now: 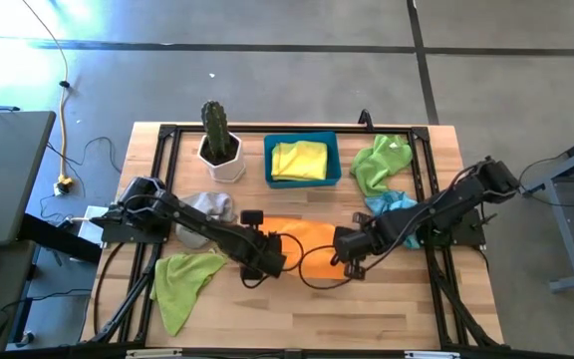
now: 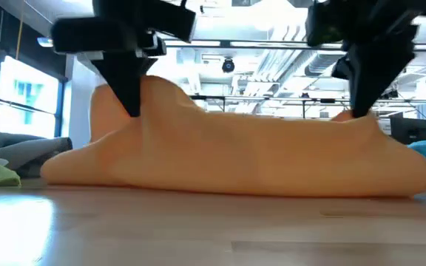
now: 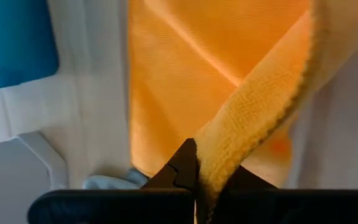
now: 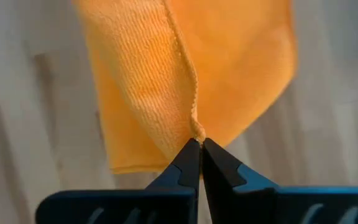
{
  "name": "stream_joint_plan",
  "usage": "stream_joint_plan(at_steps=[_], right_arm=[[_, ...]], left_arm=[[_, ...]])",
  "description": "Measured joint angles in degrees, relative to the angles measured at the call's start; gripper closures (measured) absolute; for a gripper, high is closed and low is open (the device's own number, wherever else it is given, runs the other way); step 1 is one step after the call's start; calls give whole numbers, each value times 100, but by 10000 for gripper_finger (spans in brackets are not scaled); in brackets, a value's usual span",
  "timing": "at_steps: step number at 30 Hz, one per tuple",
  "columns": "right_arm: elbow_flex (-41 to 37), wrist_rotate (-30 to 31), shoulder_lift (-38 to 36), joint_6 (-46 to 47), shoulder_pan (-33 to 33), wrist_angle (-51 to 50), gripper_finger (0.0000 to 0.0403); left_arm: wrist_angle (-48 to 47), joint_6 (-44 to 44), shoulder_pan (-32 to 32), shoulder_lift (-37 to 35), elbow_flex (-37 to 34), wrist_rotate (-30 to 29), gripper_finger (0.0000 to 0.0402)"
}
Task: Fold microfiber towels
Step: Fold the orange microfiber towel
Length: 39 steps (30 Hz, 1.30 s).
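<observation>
The orange towel (image 1: pixel 302 237) lies in the middle of the table, its underside on the wood, and rises to a peak at each gripper in the low view (image 2: pixel 242 155). My left gripper (image 1: pixel 272 261) is shut on its near left part. My right gripper (image 1: pixel 347 261) is shut on its near right part. A yellow towel (image 1: pixel 300 160) lies in the blue bin (image 1: pixel 337 160). A grey towel (image 1: pixel 207 206), a light blue towel (image 1: pixel 392 204) and two green towels (image 1: pixel 182 279), (image 1: pixel 382 160) lie around them. My left gripper pinches a hemmed edge of the orange towel (image 3: pixel 219 163) between its two fingers, coming steeply from above. The cloth runs up from the table to the fingers (image 2: pixel 133 103) as a raised fold. One layer or several, I cannot tell. My right gripper pinches a hemmed corner of the orange towel (image 4: pixel 196 132) at its fingertips, pointing steeply down. The cloth is pulled up into a small peak (image 2: pixel 357 117) there. The rest of the towel lies on the table.
A cactus in a white pot (image 1: pixel 219 145) stands at the back left beside the blue bin. A dark frame (image 1: pixel 167 135) runs along the table's edges. Bare wood (image 1: pixel 307 309) lies at the near side.
</observation>
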Motion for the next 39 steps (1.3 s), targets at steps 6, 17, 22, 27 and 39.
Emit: stream_joint_plan(at_steps=[6,17,22,27,39], right_arm=[[0,154,-2,-205,-423,-150,403],[0,118,-1,-311,-1156,-159,403],[2,-9,136,-308,-1321,-210,403],[0,-238,441,-309,-1358,-243,403],[0,-331,507,-155,-1354,-376,334]], left_arm=[[99,-24,331,-8,-431,-15,400],[791,95,1076,-9,-871,329,400],[1113,488,1246,-9,-913,534,400],[1292,710,1351,-9,-913,579,400],[1281,900,1390,-9,-913,577,360]])
